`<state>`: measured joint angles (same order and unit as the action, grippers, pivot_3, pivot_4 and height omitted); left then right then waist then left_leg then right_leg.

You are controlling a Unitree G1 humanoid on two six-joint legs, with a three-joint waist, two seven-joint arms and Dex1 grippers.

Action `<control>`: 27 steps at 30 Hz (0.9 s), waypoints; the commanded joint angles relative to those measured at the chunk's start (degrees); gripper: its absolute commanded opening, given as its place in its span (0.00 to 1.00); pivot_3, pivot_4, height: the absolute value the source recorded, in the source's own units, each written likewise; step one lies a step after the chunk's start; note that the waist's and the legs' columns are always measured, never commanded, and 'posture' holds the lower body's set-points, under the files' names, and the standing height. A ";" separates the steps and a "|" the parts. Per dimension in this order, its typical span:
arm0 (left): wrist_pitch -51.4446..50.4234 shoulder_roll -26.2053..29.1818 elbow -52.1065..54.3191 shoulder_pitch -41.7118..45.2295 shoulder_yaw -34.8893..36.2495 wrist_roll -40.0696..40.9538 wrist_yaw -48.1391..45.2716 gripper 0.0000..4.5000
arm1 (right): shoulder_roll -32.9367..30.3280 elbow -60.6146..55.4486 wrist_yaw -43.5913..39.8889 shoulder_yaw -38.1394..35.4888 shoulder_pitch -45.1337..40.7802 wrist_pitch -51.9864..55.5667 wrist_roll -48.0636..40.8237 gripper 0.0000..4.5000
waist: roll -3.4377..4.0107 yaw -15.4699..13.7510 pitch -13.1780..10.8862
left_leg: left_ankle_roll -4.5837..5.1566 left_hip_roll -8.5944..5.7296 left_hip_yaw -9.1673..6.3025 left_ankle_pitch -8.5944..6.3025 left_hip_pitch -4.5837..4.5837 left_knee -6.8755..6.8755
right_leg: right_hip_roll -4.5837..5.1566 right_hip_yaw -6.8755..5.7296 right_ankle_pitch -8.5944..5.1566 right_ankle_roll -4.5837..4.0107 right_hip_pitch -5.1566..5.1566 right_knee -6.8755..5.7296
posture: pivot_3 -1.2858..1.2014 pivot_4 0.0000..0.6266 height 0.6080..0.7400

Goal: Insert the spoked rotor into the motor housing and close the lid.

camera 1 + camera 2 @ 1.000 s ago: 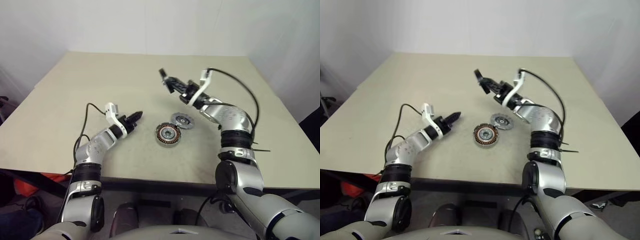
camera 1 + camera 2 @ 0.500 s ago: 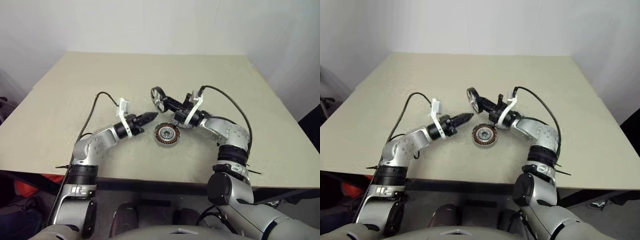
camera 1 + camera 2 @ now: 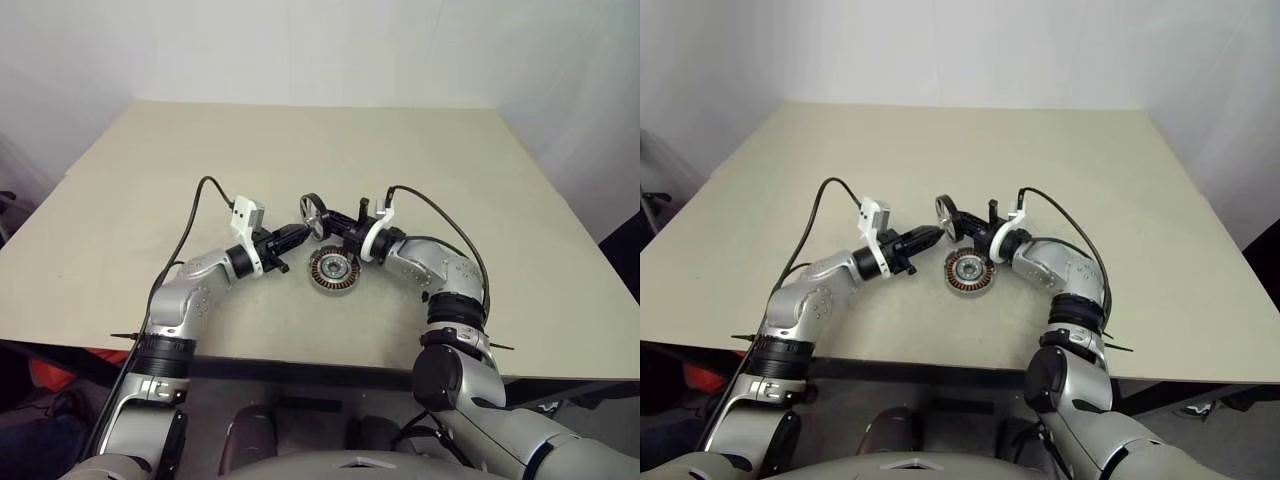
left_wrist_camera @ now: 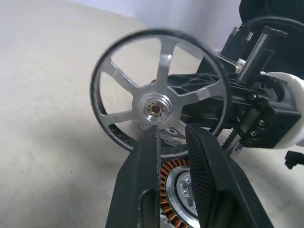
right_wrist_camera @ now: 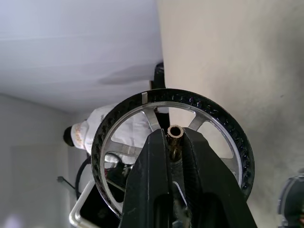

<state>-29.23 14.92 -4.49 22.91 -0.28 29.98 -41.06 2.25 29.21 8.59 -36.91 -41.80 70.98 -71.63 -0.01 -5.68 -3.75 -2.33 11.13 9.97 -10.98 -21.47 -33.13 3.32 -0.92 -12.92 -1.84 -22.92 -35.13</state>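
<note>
Still unseated: spoked rotor [image 3: 313, 212] clamped at its hub in right pincer [image 3: 335, 222], mid-frame just above motor housing [image 3: 335, 269]; left pincer [image 3: 296, 235] slightly parted, empty. Insertion and lid pending.

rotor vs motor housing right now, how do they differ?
The spoked rotor is up off the table, on edge, with the right gripper shut on its hub; the motor housing lies flat and free. The spoked rotor is open, with silver spokes in a black rim; the motor housing is packed with copper windings. Both are round and similar in size.
</note>
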 commanded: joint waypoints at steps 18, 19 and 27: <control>8.42 -3.67 -9.58 4.52 2.71 -3.63 2.05 0.62 | -1.60 -1.73 -6.21 6.28 -1.39 -1.49 3.34 0.00 | -0.01 -0.06 0.00 | -0.09 -0.01 -0.03 0.06 0.02 -0.11 | 0.02 -0.02 0.00 -0.02 0.00 -0.21 | 0.52 0.00 1.00; 8.39 -4.05 -10.27 5.04 2.75 -3.47 1.83 0.62 | -1.41 -2.12 -6.28 6.59 -1.22 -1.44 3.47 0.00 | -0.01 -0.07 0.00 | -0.09 -0.02 -0.03 0.06 0.02 -0.12 | 0.03 -0.02 0.00 -0.02 0.01 -0.21 | 0.52 0.00 1.00; 7.39 -4.62 -11.65 5.73 2.48 -3.53 0.62 0.62 | -0.74 -2.94 -6.35 6.94 -1.20 -1.89 4.43 0.00 | -0.01 -0.12 0.01 | -0.08 -0.04 -0.04 0.07 0.03 -0.12 | 0.04 -0.03 -0.02 -0.05 -0.01 -0.32 | 0.52 0.00 1.00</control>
<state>-21.88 10.48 -16.58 27.29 2.22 26.52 -39.81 0.44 28.43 3.55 -30.93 -41.95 68.75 -66.06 -0.02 -5.80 -3.75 -2.41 11.09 9.92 -10.91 -21.43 -33.26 3.36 -0.96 -12.94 -1.90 -22.92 -35.45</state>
